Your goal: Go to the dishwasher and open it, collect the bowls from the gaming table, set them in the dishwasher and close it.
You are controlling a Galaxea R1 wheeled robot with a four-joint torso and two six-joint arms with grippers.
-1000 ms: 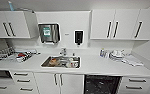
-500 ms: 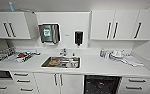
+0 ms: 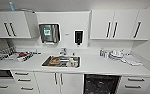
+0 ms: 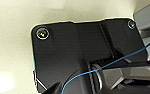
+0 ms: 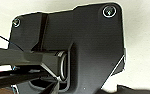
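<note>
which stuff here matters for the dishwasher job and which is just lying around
For the job:
- dishwasher, dark front under the counter

Just lying about:
- sink with items in it
- dish rack
- paper towel dispenser
- soap dispenser
- dishes on the counter

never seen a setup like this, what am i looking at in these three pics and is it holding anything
A wheeled two-armed robot took these. The head camera faces a white kitchen counter with a steel sink in the middle, a dish rack at one end, white dishes at the other. Below sits a dark under-counter dishwasher. The other two pictures come from cameras on each wrist; the big black plates there are robot parts. No end effector fingers can be made out, so I cannot tell if anything is held.
</note>
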